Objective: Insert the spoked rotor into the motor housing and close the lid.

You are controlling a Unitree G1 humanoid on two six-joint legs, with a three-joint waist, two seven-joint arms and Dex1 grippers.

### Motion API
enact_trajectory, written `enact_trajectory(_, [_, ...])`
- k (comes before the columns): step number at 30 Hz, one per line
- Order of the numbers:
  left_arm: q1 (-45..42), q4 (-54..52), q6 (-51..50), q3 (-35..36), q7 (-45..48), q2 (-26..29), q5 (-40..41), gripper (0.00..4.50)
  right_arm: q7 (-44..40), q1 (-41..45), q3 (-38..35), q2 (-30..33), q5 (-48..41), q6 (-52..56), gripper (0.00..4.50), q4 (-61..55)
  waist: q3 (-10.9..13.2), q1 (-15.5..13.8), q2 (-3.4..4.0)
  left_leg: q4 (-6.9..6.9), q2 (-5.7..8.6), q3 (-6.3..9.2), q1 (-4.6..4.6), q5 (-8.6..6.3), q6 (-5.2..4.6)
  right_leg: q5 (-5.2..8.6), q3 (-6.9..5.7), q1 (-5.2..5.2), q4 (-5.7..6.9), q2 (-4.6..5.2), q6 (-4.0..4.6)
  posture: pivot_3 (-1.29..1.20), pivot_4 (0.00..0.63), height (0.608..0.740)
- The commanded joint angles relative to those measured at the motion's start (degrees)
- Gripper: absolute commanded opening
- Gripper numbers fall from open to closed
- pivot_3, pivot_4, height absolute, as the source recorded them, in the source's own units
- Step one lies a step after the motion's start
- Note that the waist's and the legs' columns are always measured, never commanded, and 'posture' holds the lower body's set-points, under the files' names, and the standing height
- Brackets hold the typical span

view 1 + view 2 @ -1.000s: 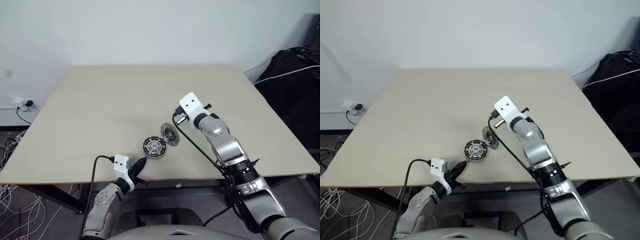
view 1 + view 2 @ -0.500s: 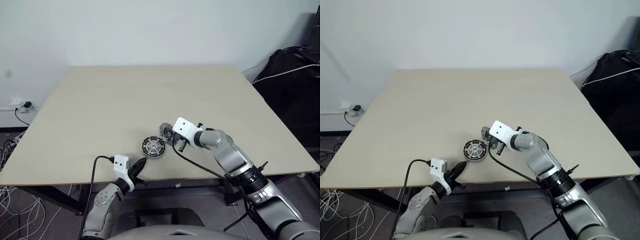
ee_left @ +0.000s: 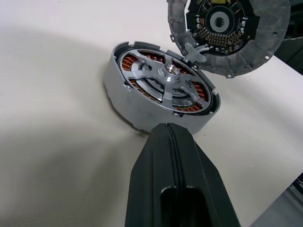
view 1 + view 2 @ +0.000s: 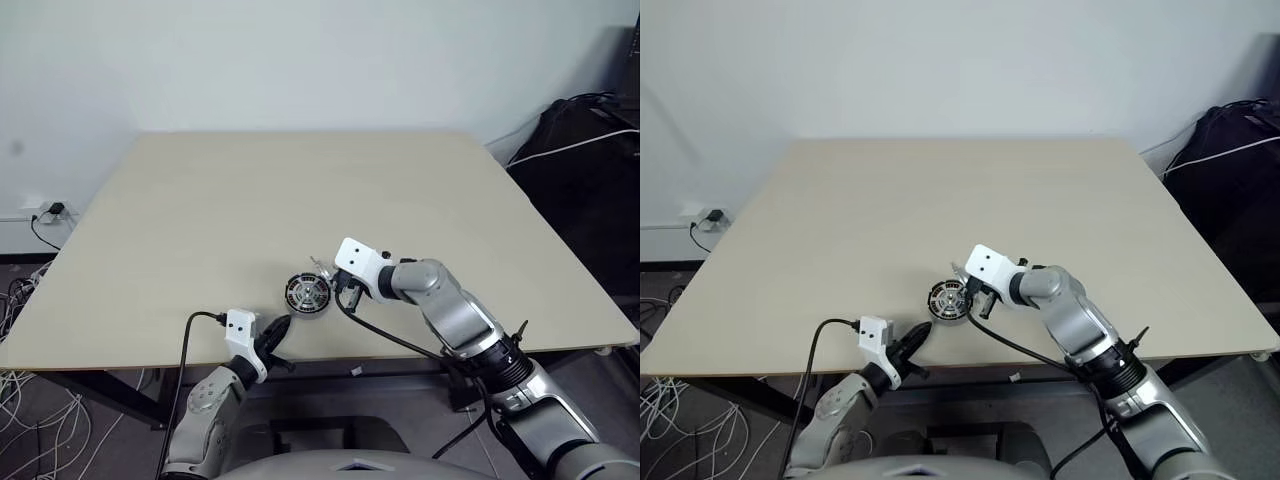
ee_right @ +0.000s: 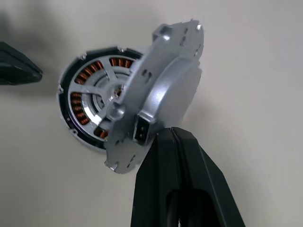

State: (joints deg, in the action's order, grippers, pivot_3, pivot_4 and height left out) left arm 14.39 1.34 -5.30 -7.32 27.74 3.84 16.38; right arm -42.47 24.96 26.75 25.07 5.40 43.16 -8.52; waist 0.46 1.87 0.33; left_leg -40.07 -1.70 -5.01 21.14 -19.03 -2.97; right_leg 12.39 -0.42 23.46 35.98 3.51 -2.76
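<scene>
Left gripper point(image 3: 173, 142) pressed together, black fingers point(image 3: 156, 189) meeting along a thin seam, nothing between them. Tip aimed at the motor housing point(image 3: 142, 111) and stopped just short of its near wall, above the table point(image 3: 52, 156) near the front edge. Housing flat on the tabletop, grey ribbed wall around the outside, copper windings visible through the gaps. Spoked rotor point(image 3: 166, 81) already seated inside, silvery arms radiating from a central hub with a small bore.

Right gripper point(image 5: 173, 137) also pressed together, fingers point(image 5: 161, 189) closed on the rim of the lid point(image 5: 156, 90). Lid held tilted, standing partly on edge, directly beyond the fingertips and overlapping the right side of the housing as seen along the right gripper. Plain grey face toward the right wrist, with a small dark rectangular socket just ahead of the fingertips; cannot tell whether the lower rim touches the housing. Opposite face, seen past the left gripper's tip, carrying a dark circuit board ringed with small gold-coloured contacts and a round dark hub; a pale tab hanging down from it toward the housing rim.

From the head, housing between the two grippers, closer to the right one. No brand, label or legible writing on any part; board markings too small to read.
</scene>
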Motion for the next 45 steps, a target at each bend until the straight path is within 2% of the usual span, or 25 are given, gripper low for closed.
enact_trajectory(1, [-0.18,-1.47,2.61,0.01,0.75,-0.04,-0.04,0.0,0.51,0.57,0.17,-1.77,-0.68,-0.35,0.03,0.6,0.0,0.02,0.0,0.0,0.0,0.0,0.0,0.0,0.0,0.0,0.0,0.0,0.0,0.0,0.0,0.0,0.0,0.74])
enact_trajectory(8, [0.31,-2.51,2.82,-0.89,1.54,1.42,-0.66,0.0,2.47,-0.46,1.31,-6.45,-0.67,-1.1,0.03,4.82,-0.01,0.13,0.01,0.0,0.0,0.0,-0.02,0.02,0.04,0.0,-0.01,-0.02,0.01,0.0,0.0,0.0,0.0,0.74])
enact_trajectory(20, [2.97,-6.14,1.16,-2.59,6.01,4.94,0.96,0.0,4.44,-1.61,0.82,-9.98,-1.46,-1.8,0.03,9.55,-0.04,0.24,0.05,0.0,-0.02,-0.03,-0.11,0.02,0.05,0.0,0.0,-0.07,0.04,0.0,0.0,0.0,0.0,0.74])
enact_trajectory(35, [2.19,1.45,17.3,-1.63,1.96,3.28,-5.99,0.0,5.23,-2.45,1.33,-12.56,-1.59,-3.98,0.03,13.85,-0.33,0.25,0.1,0.0,-0.08,-0.03,-0.5,0.01,0.05,0.01,-0.02,-0.11,0.07,0.0,0.04,0.0,0.0,0.74])
enact_trajectory(44, [2.02,3.53,20.46,-2.28,2.02,4.71,-8.39,0.0,3.62,-2.61,-1.06,-12.62,-3.57,-10.2,0.03,14.04,-0.42,0.24,0.08,0.0,-0.12,-0.03,-0.53,0.01,0.04,0.01,-0.03,-0.1,0.07,0.0,0.06,0.0,0.0,0.74])
enact_trajectory(45, [2.12,3.47,20.43,-2.42,2.03,4.94,-8.63,0.0,3.3,-2.64,-1.55,-12.57,-4.06,-11.36,0.2,14.04,-0.41,0.24,0.08,0.0,-0.11,-0.03,-0.51,0.0,0.04,0.01,-0.03,-0.09,0.07,0.01,0.06,0.0,0.0,0.74])
